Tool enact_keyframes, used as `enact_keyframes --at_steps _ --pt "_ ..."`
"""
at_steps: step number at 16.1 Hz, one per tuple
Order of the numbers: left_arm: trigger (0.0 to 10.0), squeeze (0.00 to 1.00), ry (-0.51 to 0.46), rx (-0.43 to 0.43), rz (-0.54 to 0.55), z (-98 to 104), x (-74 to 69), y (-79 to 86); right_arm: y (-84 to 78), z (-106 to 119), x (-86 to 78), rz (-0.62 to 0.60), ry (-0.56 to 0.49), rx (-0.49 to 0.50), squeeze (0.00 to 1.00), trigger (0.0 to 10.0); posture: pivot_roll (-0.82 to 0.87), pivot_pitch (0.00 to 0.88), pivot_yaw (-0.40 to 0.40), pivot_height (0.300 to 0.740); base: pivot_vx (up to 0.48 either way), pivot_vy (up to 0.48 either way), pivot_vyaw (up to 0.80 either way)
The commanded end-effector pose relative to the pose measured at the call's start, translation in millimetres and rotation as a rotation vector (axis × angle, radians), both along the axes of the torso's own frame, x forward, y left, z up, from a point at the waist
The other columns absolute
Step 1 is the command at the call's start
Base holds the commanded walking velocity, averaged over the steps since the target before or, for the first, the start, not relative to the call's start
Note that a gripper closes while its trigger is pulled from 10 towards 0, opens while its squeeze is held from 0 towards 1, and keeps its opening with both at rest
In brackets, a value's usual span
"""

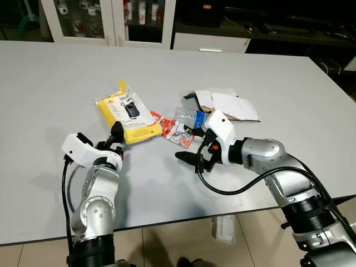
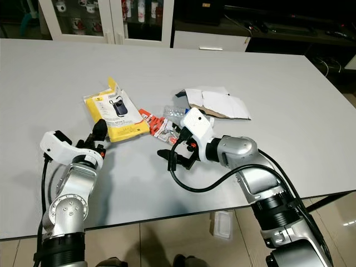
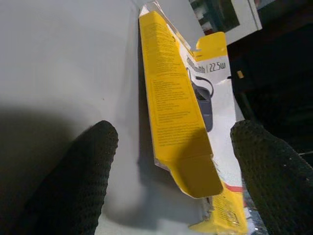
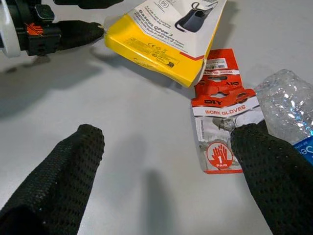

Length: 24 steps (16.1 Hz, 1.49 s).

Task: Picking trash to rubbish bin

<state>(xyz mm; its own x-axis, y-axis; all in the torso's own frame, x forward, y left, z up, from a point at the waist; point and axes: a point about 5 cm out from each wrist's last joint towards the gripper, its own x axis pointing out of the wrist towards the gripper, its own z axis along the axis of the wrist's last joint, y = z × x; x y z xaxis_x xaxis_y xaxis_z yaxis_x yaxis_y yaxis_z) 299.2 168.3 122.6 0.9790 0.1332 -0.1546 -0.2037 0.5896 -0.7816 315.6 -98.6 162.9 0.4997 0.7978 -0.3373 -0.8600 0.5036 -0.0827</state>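
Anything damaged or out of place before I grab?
The yellow box has its end flap torn open. The plastic bottle looks crushed. A small clear container lies on the floor below the table edge.

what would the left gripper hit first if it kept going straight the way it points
Most likely the yellow box: the left gripper is open and aimed at its near end, already close, with one finger at each side.

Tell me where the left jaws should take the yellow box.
Probably at its near narrow end, coming in low from the robot's side. The yellow box lies flat, long axis pointing away, and the left gripper already has its open jaws straddling that end.
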Motion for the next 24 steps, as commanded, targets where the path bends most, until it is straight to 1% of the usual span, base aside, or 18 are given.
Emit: enact_keyframes --at_steps 1,3,5,7,10,11,14,24 --pt "10.0 0.00 0.090 -0.129 -0.048 -25 -6.3 -27.8 -4.3 -1 -0.3 0.006 0.009 -0.013 1.00 10.0 -0.10 0.081 -0.144 0.740 0.000 0.000 0.00" --pt "10.0 0.00 0.094 -0.148 -0.107 -30 2.6 -33.0 -4.8 -1 -1.1 0.011 0.009 -0.015 1.00 10.0 -0.11 0.080 -0.144 0.740 0.000 0.000 0.00" --pt "10.0 0.00 0.096 -0.164 -0.136 -33 5.3 -37.0 -5.6 0 -1.9 0.010 0.006 -0.015 1.00 10.0 -0.12 0.082 -0.142 0.740 0.000 0.000 0.00" --pt "10.0 0.00 0.100 -0.195 -0.143 -38 8.6 -37.3 -6.8 1 -2.3 0.008 0.005 -0.015 1.00 10.0 -0.13 0.084 -0.142 0.740 0.000 0.000 0.00" --pt "10.0 0.00 0.078 -0.253 -0.128 -41 12.3 -33.8 -8.4 0 -3.3 0.005 0.006 -0.017 1.00 10.0 -0.13 0.087 -0.145 0.740 0.000 0.000 0.00" --pt "0.0 0.00 0.062 -0.273 -0.110 -42 13.3 -30.7 -8.7 0 -3.5 0.005 0.006 -0.018 1.00 10.0 -0.13 0.089 -0.146 0.740 0.000 0.000 0.00" --pt "0.0 0.00 0.051 -0.271 -0.081 -45 13.9 -25.8 -10.3 1 -4.2 0.002 0.008 -0.021 1.00 10.0 -0.14 0.093 -0.149 0.740 0.000 0.000 0.00" --pt "0.0 0.00 0.057 -0.258 -0.081 -48 12.8 -26.3 -11.5 -1 -8.0 -0.003 0.019 -0.028 1.00 10.0 -0.15 0.106 -0.149 0.740 0.000 0.000 0.00"
